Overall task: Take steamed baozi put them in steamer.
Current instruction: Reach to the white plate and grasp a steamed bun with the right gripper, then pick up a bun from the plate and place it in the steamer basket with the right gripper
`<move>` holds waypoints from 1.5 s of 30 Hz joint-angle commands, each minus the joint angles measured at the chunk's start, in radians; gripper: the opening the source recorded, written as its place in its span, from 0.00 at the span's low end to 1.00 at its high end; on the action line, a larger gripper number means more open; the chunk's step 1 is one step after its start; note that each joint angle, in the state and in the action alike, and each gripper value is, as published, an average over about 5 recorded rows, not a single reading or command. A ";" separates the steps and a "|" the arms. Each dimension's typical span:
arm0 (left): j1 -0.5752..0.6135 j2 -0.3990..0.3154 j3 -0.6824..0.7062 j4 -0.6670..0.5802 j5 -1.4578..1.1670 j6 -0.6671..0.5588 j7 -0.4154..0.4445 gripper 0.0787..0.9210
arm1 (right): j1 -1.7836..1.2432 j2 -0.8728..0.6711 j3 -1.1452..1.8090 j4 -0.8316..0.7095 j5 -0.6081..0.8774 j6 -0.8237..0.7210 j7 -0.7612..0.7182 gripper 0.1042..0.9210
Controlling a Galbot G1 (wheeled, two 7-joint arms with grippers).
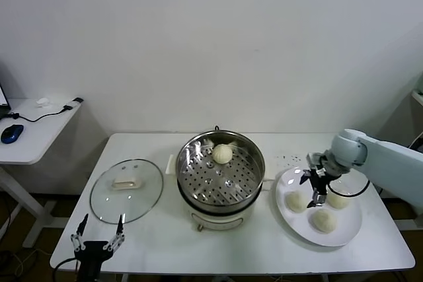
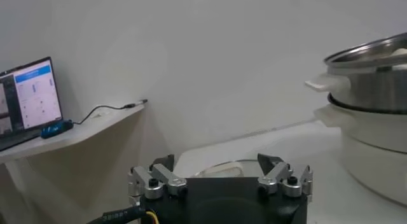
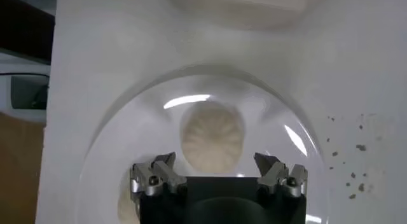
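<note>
Open right tool (image 3: 216,174) above baozi (image 3: 212,137)

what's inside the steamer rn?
One baozi sits on the perforated tray toward the back of the steamer. Rest of the tray shows bare; below the tray is hidden.

White table (image 1: 165,242) carries steamer (image 1: 220,177), glass lid (image 1: 126,189), plate (image 1: 291,218).

baozi (image 1: 223,153) – one in open steel steamer (image 1: 198,145) | three on plate (image 1: 289,214)
</note>
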 commanded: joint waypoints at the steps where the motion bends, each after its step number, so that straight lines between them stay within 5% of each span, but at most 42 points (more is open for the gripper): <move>1: 0.001 0.000 -0.002 0.008 0.000 -0.002 -0.001 0.88 | -0.094 0.059 0.060 -0.064 -0.033 -0.016 0.013 0.88; 14: -0.007 0.001 -0.002 0.015 0.000 -0.001 0.000 0.88 | -0.113 0.094 0.072 -0.101 -0.063 -0.010 0.005 0.87; 31: -0.003 0.004 -0.002 0.018 -0.003 -0.006 -0.001 0.88 | -0.087 0.057 0.074 -0.080 -0.035 -0.009 -0.014 0.55; 45: 0.008 0.003 0.009 0.000 0.004 -0.002 0.000 0.88 | 0.417 0.002 -0.190 -0.013 0.238 -0.005 -0.061 0.52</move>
